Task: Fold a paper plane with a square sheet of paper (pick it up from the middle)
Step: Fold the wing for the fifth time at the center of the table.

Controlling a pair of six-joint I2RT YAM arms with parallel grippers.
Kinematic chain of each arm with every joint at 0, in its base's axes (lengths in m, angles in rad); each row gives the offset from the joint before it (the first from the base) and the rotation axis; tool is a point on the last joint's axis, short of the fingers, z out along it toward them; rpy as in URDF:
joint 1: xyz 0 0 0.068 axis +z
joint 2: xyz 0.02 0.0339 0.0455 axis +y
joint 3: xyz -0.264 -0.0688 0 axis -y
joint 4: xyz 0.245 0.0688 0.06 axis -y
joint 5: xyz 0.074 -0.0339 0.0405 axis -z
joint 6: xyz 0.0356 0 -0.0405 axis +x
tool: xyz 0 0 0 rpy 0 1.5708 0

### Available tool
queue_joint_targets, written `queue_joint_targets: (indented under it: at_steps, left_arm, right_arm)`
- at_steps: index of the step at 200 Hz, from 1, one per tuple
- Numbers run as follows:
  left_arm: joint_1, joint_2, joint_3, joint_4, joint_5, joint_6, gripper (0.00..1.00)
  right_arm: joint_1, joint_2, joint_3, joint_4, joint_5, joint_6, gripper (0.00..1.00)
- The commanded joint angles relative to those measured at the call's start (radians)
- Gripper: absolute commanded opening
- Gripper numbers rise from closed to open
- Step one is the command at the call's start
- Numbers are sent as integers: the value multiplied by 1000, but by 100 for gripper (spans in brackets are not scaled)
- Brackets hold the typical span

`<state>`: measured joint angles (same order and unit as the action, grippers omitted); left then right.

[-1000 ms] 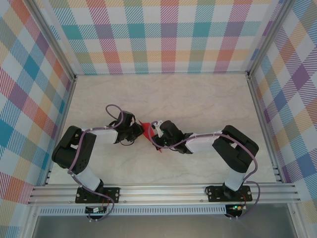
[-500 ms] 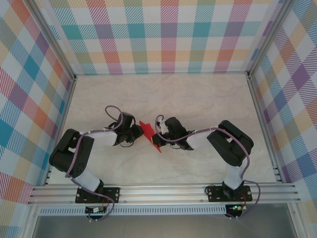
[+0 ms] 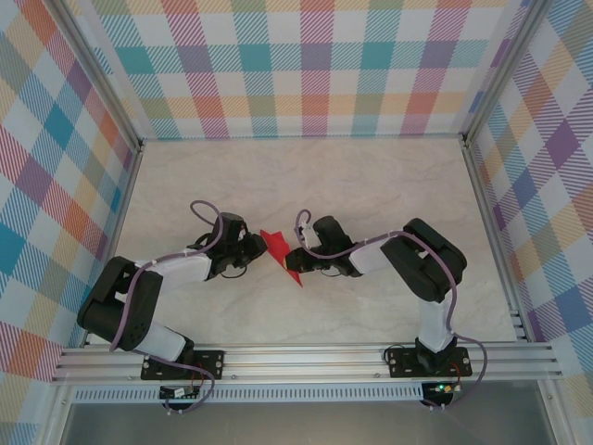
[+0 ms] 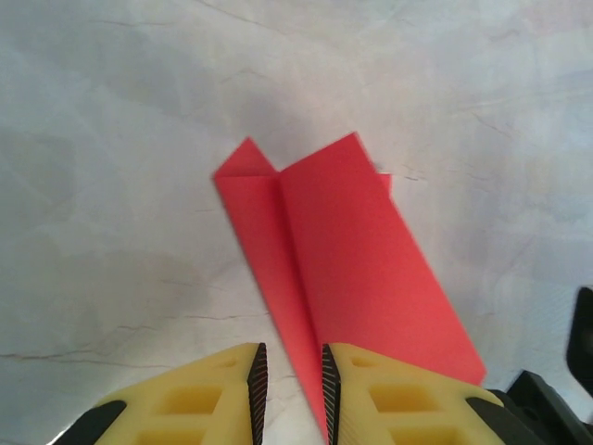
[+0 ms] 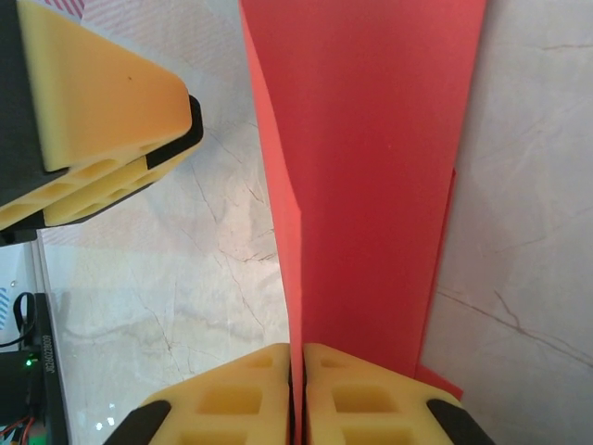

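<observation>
And there was the paper plane [image 3: 283, 255], a slim red dart, with the pale table [image 3: 371, 185] under it and an arm closing in from either side of it. Whether its belly touched the tabletop I could not tell.

The right gripper [image 5: 297, 357] had its jaws pressed together on the plane's centre ridge at one end, red paper pinched flat between the yellow pads. The left gripper [image 4: 290, 385] sat beside the plane's long edge, jaws drawn to a narrow slot. That edge lay just against one pad, with bare table showing through the gap, so it gripped nothing.

Here was the danger, as I judged it. The plane hung on one thin pinch. Any tug or twist from the right side could have crumpled the ridge or torn it at the clamp. If the left jaws closed off-centre on that edge, they could have bent it or creased a wing crooked. If the right side let go first, the folds might have sprung open. And both sets of fingers sat very near the plane, so a clash between them was a risk too.
</observation>
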<state>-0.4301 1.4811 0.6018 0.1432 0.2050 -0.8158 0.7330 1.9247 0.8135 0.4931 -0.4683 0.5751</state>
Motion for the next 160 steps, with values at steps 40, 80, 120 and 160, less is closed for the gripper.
queue_joint_targets:
  at_steps: [40, 80, 120, 160]
  left_arm:
    - [-10, 12, -17, 194, 135, 25, 25]
    - [-15, 83, 18, 217, 156, 18, 25]
    - [-25, 127, 47, 203, 139, 18, 25]
    - [-30, 142, 56, 190, 116, 14, 24]
  right_arm:
    - [-15, 51, 48, 9, -104, 16, 6]
    - [-16, 59, 65, -25, -106, 1, 7]
    - [-17, 62, 74, -51, -109, -13, 8]
    - [-17, 60, 84, -75, -109, -16, 11]
